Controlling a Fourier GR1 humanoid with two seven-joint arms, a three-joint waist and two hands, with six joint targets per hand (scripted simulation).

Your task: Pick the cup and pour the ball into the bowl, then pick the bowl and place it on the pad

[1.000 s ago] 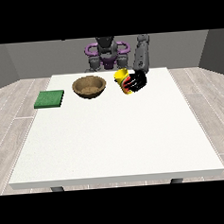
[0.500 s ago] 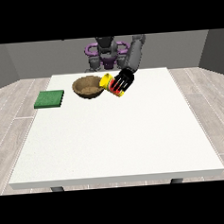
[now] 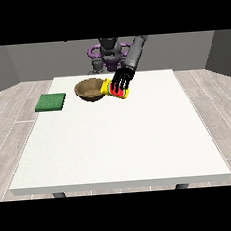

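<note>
Up near the far edge of a big white table (image 3: 119, 136), a black hand (image 3: 121, 81) at the view's right side of the robot has its fingers wrapped over a cup (image 3: 114, 89), yellow w/ a red part showing btwn the fingers. Cup is tipped on its side, its yellow end touching or just over the rim of a brown wooden bowl (image 3: 90, 89) directly to its left in the view. Ball can't be made out; can't tell if it's inside the cup or the bowl. Bowl sits upright on the table. Further left, well apart from the bowl, a flat green pad (image 3: 51, 102) lies near the table's left edge, w/ only bare table btwn them. Arm comes down from the robot body (image 3: 109, 52) behind the table's far edge. Other hand isn't visible. Grey wood-look floor (image 3: 10, 115) surrounds the table.
</note>
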